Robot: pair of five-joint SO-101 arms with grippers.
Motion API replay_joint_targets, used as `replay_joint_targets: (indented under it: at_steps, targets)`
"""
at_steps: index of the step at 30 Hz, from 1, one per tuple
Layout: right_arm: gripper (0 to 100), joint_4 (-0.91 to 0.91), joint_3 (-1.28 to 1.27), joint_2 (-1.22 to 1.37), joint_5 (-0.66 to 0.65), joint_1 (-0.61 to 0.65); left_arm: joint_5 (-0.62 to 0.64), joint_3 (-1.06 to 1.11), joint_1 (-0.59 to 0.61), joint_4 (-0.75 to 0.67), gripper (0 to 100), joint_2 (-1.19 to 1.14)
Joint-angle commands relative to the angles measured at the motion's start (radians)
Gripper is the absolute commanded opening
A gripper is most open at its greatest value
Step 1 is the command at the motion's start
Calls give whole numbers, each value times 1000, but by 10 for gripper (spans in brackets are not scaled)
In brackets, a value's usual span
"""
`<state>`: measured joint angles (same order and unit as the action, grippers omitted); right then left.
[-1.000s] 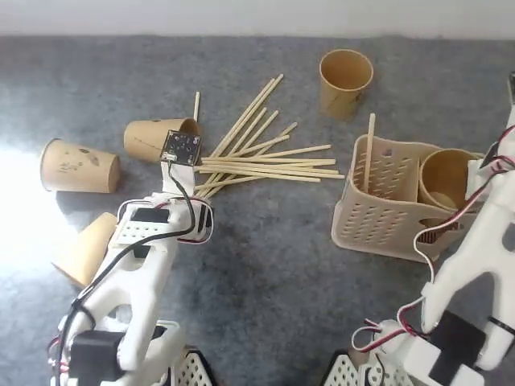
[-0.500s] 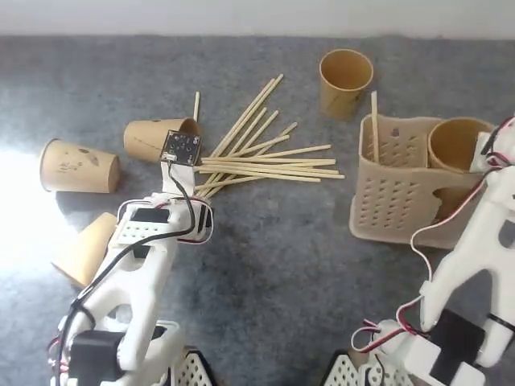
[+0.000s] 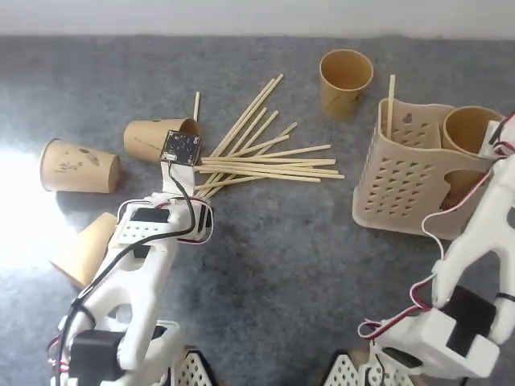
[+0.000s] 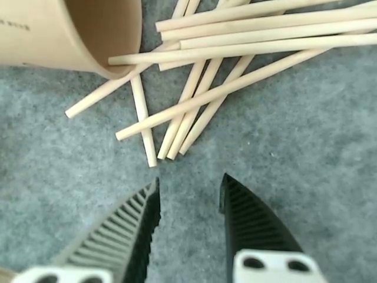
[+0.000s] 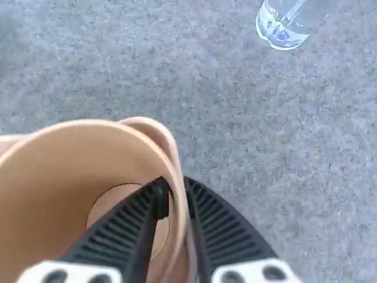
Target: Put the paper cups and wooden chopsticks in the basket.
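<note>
A pile of wooden chopsticks lies on the grey mat, and the left wrist view shows their ends. My left gripper hovers open just short of them, beside a lying paper cup. Two more cups lie at the left, and one stands upright. The perforated basket is tilted at the right and holds a cup and one chopstick. My right gripper is shut on the basket rim together with the cup wall.
A clear round object rests on the mat beyond the basket. The mat's far edge meets a pale wall. Open mat stretches between the two arms.
My right gripper has carried the basket away from the arm's base, tilting it a little. The left arm has not moved.
</note>
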<state>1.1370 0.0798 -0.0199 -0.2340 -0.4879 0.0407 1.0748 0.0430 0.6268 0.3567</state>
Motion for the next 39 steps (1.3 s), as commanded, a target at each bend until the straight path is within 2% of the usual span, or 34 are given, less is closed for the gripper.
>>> replay_joint_targets:
  at_steps: [1, 12, 16, 19, 25, 31, 39]
  targets:
    - [6, -12, 29, 19, 14, -25, 8, -7, -2, -25, 166, 41]
    - [6, 48, 32, -182, 20, -33, 8, -7, -2, -25, 166, 41]
    - [6, 59, 20, -232, 92, -76, 8, -7, -2, -25, 166, 41]
    - [6, 64, -15, -268, 91, -111, 8, -7, -2, -25, 166, 41]
    - [6, 88, -143, -325, 2, -145, 8, -7, -3, -25, 166, 41]
    - [6, 88, -285, -380, -32, -137, 8, -7, -3, -25, 166, 41]
    - [6, 125, -379, -452, -181, -139, 8, -7, -3, -25, 166, 41]
